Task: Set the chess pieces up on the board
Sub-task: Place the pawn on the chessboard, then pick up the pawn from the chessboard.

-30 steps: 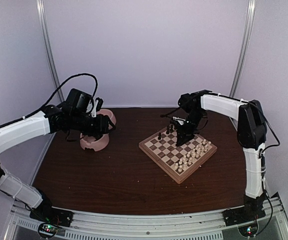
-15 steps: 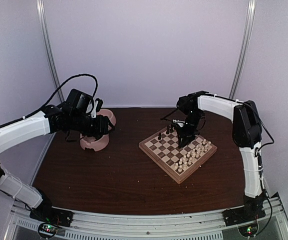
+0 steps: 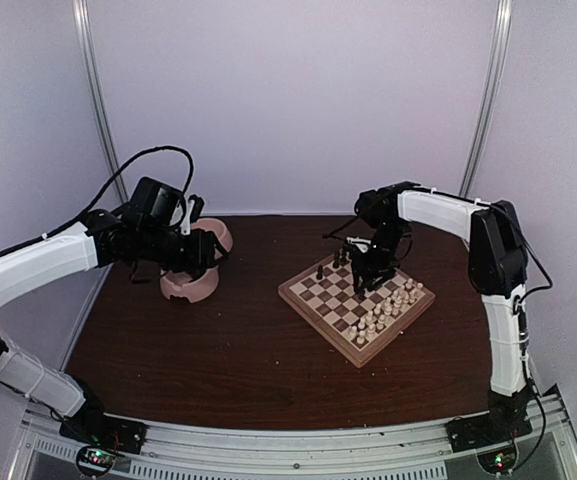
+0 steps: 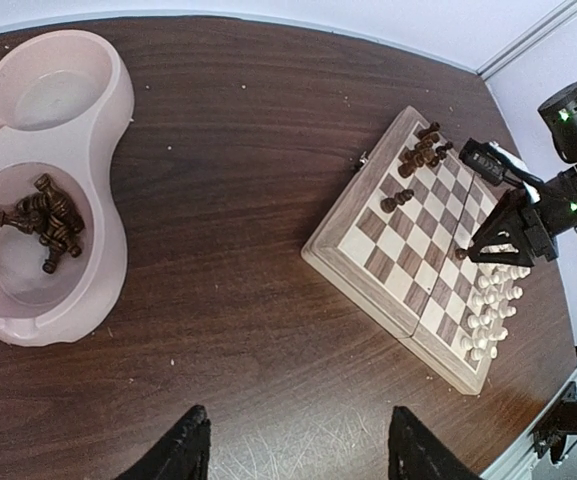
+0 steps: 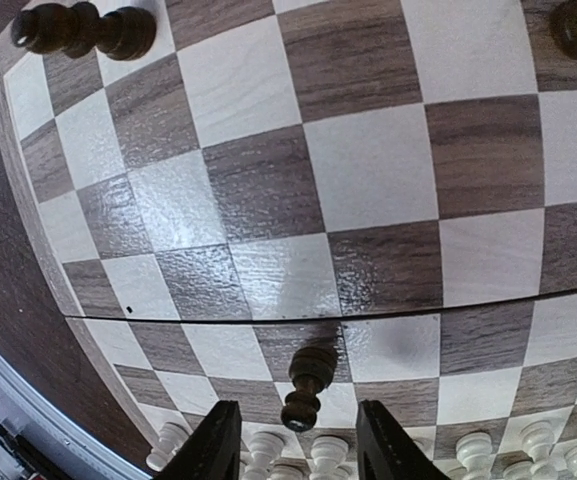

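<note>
At the table's far left, the left gripper (image 4: pixel 293 445) hovers open and empty by the bowl (image 4: pixel 118 230), which holds loose dark pieces (image 4: pixel 43 215). On the board (image 4: pixel 353 285), toward the far right, the right gripper (image 5: pixel 298 440) stands part-open around an upright pawn (image 5: pixel 308 385) beside the white pieces (image 5: pixel 313 452), apparently not gripping it. This looks like the placing step, so the next move should be to lift straight clear without tipping the pawn.

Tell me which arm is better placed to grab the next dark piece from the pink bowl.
Left, likely: its open jaws hang by the pink bowl holding the loose dark pieces; the right arm's jaws are over the board.
</note>
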`<move>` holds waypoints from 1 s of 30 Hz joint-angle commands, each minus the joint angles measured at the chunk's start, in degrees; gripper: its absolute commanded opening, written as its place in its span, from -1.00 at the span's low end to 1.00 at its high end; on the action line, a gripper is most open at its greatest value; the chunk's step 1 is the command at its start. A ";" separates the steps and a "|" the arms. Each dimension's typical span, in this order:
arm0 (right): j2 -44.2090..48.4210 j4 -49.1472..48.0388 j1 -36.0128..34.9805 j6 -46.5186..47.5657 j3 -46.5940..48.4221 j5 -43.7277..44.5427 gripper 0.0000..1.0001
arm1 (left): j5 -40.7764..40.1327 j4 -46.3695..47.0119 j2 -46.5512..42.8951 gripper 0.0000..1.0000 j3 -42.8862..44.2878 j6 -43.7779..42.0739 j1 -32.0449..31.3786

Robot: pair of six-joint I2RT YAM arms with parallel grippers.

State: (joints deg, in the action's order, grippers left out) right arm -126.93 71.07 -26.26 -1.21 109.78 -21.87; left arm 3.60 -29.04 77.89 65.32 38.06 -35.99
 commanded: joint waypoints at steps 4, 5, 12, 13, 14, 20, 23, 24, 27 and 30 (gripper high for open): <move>11.62 -9.20 -1.73 0.11 -10.24 6.04 -0.13 | -1.00 0.43 -1.90 0.23 -0.71 -2.40 0.22; 11.96 -9.60 -1.92 -0.18 -10.74 6.45 -0.16 | -0.90 0.53 -2.00 0.23 -0.72 -2.72 0.24; 10.83 -11.20 -2.85 -0.37 -11.87 7.42 -0.20 | -1.81 0.30 -3.23 0.24 -0.45 -4.08 0.22; 10.50 -11.33 -3.05 -0.24 -11.87 7.53 -0.20 | -1.78 0.21 -3.37 0.24 -0.50 -4.13 0.22; 10.15 -11.42 -3.19 -0.28 -11.70 7.69 -0.20 | -1.75 0.21 -3.50 0.24 -0.60 -4.14 0.22; 8.71 -11.28 -3.87 -0.37 -10.82 9.60 -0.24 | -0.73 0.54 -4.08 0.30 -0.92 -4.48 0.26; 8.15 -11.21 -4.01 -0.48 -10.72 10.80 -0.26 | -0.61 0.47 -4.30 0.31 -0.81 -4.63 0.22; 7.99 -11.32 -3.98 -0.47 -10.84 10.87 -0.27 | -0.61 0.47 -4.28 0.31 -0.81 -4.62 0.22; 7.55 -11.64 -4.04 -0.50 -11.10 10.66 -0.30 | -0.37 0.47 -4.50 0.32 -0.81 -4.85 0.24; 6.98 -11.90 -4.13 -0.51 -11.16 10.41 -0.35 | -0.29 0.47 -4.66 0.33 -0.90 -5.14 0.22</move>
State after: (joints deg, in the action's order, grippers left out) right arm -118.54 60.05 -29.93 -1.54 98.61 -12.95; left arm 2.79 -29.69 74.76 64.97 34.20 -35.99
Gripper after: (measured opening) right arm 0.334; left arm 0.662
